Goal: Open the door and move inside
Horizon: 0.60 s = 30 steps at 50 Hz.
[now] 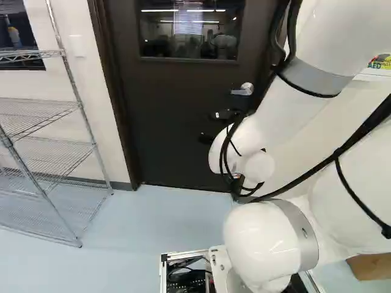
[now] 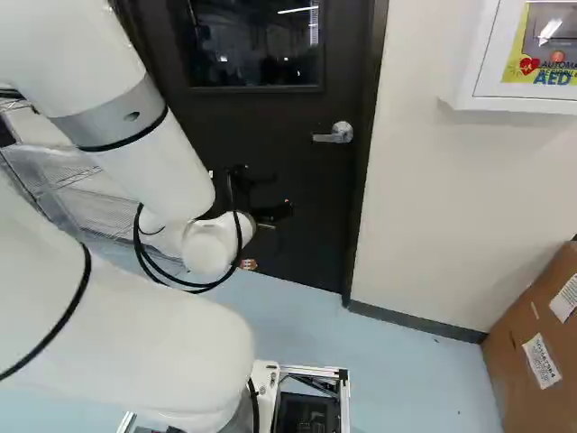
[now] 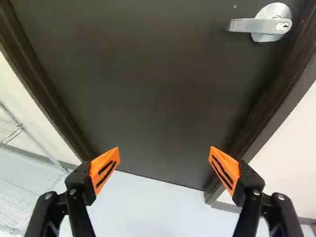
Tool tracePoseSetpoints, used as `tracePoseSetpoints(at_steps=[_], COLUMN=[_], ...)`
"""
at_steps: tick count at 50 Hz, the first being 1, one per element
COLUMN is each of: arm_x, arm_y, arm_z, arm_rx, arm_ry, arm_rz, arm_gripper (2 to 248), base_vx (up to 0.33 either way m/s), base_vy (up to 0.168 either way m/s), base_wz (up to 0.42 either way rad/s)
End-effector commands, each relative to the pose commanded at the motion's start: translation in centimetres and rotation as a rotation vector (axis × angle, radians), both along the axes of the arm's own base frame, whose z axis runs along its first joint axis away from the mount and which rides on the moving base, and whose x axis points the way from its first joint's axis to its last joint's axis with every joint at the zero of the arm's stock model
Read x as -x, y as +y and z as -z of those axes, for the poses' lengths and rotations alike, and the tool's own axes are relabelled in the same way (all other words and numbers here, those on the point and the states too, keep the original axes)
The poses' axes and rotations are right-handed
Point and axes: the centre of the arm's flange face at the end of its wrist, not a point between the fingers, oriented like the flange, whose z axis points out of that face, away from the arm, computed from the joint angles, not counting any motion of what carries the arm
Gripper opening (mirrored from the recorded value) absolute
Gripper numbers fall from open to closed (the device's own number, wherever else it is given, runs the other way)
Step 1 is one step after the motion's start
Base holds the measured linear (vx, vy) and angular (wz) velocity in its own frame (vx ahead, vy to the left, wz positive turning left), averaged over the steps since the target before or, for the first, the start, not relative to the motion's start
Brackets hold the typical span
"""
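On the shut door (image 3: 148, 89), a silver handle (image 3: 249, 25).

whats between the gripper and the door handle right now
Nothing that shows: in the wrist view, the stretch from the open gripper to the door handle holds only the bare dark face of the door behind it.
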Motion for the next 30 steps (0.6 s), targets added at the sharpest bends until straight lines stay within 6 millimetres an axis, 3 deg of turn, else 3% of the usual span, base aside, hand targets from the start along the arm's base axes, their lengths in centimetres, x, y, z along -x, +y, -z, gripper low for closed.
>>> tracePoseSetpoints(at_steps=[30], arm_x=[0.0], arm_y=[0.0], arm_z=[0.0], arm_rx=[0.0], arm_ry=[0.0], arm_rz=[0.0], arm_gripper=[247], base_vx=[0.11], base_vy=[0.067], base_wz=[-0.259])
